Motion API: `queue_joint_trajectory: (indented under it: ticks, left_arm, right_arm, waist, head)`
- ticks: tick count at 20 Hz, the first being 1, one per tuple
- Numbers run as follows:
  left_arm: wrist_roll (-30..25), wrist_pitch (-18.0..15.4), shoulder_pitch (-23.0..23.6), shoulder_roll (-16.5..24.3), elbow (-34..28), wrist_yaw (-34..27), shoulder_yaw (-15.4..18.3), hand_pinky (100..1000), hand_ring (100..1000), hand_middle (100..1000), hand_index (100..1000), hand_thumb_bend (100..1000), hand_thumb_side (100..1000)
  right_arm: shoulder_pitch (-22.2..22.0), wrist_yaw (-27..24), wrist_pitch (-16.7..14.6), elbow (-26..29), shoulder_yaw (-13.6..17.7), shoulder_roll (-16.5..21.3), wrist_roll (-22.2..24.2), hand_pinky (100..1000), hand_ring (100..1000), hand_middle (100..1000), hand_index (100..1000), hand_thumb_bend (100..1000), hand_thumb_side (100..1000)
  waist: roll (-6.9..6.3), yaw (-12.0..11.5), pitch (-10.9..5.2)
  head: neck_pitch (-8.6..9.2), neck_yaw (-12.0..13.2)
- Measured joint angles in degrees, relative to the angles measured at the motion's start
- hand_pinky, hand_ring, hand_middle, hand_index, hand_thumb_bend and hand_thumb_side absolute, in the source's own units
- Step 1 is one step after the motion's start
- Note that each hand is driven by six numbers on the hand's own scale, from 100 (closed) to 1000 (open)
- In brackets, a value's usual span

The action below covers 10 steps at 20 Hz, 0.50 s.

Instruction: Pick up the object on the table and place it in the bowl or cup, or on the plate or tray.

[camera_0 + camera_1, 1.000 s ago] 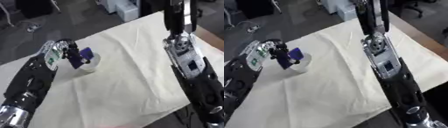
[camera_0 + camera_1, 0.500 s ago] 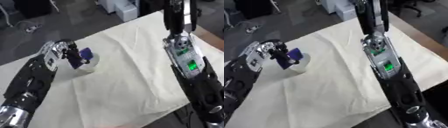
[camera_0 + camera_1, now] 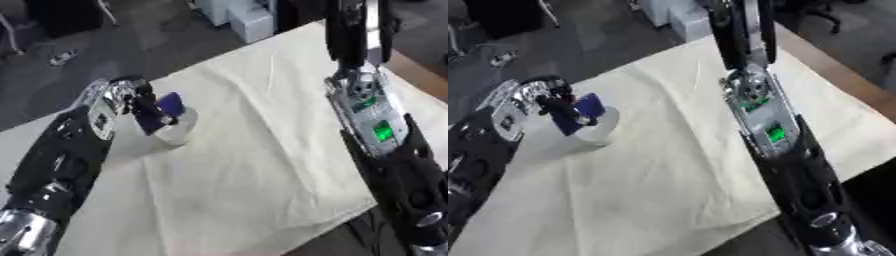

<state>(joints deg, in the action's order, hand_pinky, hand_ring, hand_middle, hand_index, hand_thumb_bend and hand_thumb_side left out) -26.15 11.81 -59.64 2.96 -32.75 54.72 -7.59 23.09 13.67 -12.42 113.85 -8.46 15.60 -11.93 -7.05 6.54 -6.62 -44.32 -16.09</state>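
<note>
Your left hand (image 3: 131,100) has its fingers curled around a dark blue object (image 3: 166,111), holding it above the rim of a white cup (image 3: 178,131). The cup stands on the cream tablecloth (image 3: 262,165). Your right arm (image 3: 376,135) extends above the cloth; its hand's state cannot be determined.

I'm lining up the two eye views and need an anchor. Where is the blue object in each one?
Left eye view: the blue object sits left of centre, in the upper half, at the left hand, over the white cup.
Right eye view: it shows further left, near the left edge, at the same height.
Shared landmark: the white cup on the cream cloth.
</note>
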Motion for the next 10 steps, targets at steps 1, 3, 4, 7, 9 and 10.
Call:
queue_joint_trajectory:
  ticks: [1,3,4,7,9,10]
  left_arm:
    - [0.2,0.0,-0.1,0.0,0.0,0.2,0.1,100,246,297,325,541,281]
    - [0.7,-0.1,-0.5,0.0,0.0,0.4,0.3,100,246,297,324,540,281]
    - [0.9,-0.1,-0.5,0.0,0.0,0.5,0.3,100,247,297,323,538,282]
    - [1.9,-0.1,-0.5,0.0,0.0,1.2,0.5,100,248,297,322,539,282]
    - [2.4,0.0,-0.7,0.0,0.3,1.4,0.7,100,248,297,323,540,283]
    - [2.6,-0.1,-0.8,0.0,0.4,1.5,0.7,100,247,297,323,540,283]
  right_arm:
    - [0.0,0.0,0.1,0.0,0.0,0.0,0.1,518,543,553,668,100,896]
    - [0.0,0.0,0.1,0.0,0.0,0.0,0.1,518,543,553,668,100,897]
    - [0.0,0.0,0.1,0.0,0.0,0.0,0.1,518,543,553,668,100,897]
    - [0.1,0.0,0.2,0.0,0.0,0.0,0.4,518,544,553,668,100,898]
    - [0.2,0.0,0.2,0.0,0.0,0.0,0.5,518,543,553,668,100,898]
    - [0.2,0.0,0.3,0.0,0.0,0.0,0.6,518,543,553,667,100,897]
  waist:
    - [-0.04,0.0,0.02]
    - [-0.07,0.1,0.04]
    - [-0.07,0.1,0.04]
    - [-0.08,0.1,0.16]
    - [-0.08,0.1,0.17]
    - [-0.08,0.2,0.17]
  head:
    - [0.00,0.0]
    - [0.00,0.0]
    - [0.00,0.0]
    - [0.00,0.0]
    - [0.00,0.0]
    - [0.00,0.0]
